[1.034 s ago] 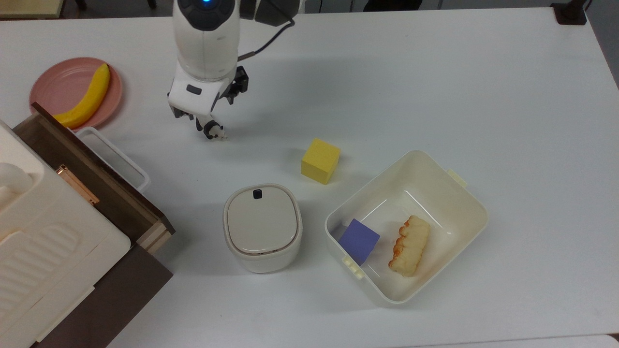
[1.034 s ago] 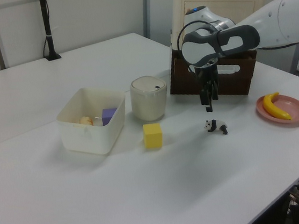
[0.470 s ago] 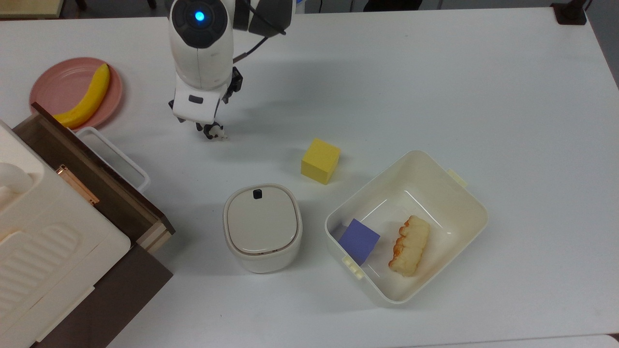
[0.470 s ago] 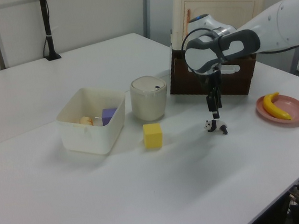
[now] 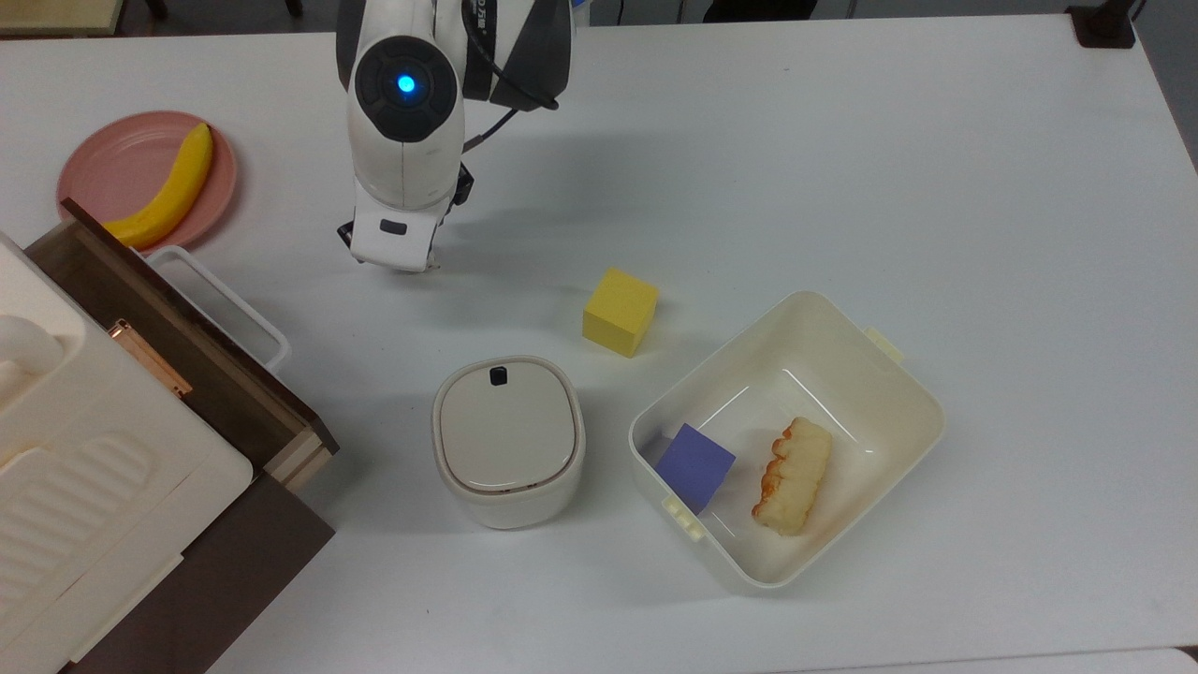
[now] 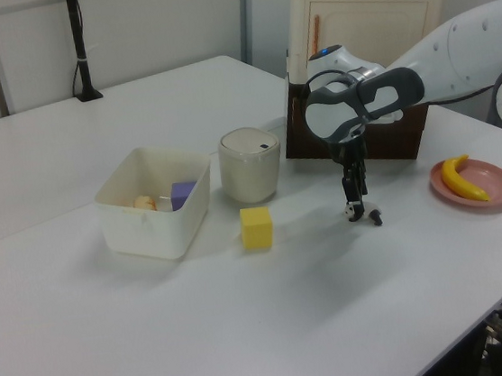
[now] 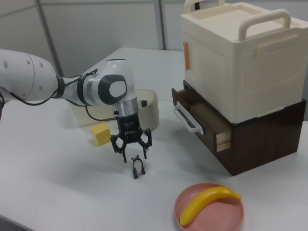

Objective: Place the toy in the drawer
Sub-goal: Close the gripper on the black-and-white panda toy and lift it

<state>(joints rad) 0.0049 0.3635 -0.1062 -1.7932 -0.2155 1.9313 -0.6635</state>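
White counter (image 5: 842,140) carried everything, and the step in hand was the pick-up: the hand (image 7: 138,174) had its tips down at the counter surface, right at the toy (image 6: 369,216). In the left view the toy lay at the hand's foot, a scrap of white and black peeping out on the left view's right of the tips. From the top, the arm's wrist covered that spot. In the right view the hand's two fingers (image 7: 134,168) stood wide apart, with a broad gap between them, so I judged them to be straddling the toy and not yet clamped on it.

The drawer (image 7: 202,120) stood pulled out under the cream box, well apart from the toy, and its dark inside looked bare as far as could be seen. The cube (image 5: 620,311) sat near the hand but clear of it.

Next, by my reckoning, the hand needed to close on so small a thing squarely, since a tiny figure may tip or squirt out sideways. After that came a lift high enough to clear the drawer's white handle (image 7: 185,118), a carry across to the open drawer, and a release over its dark floor
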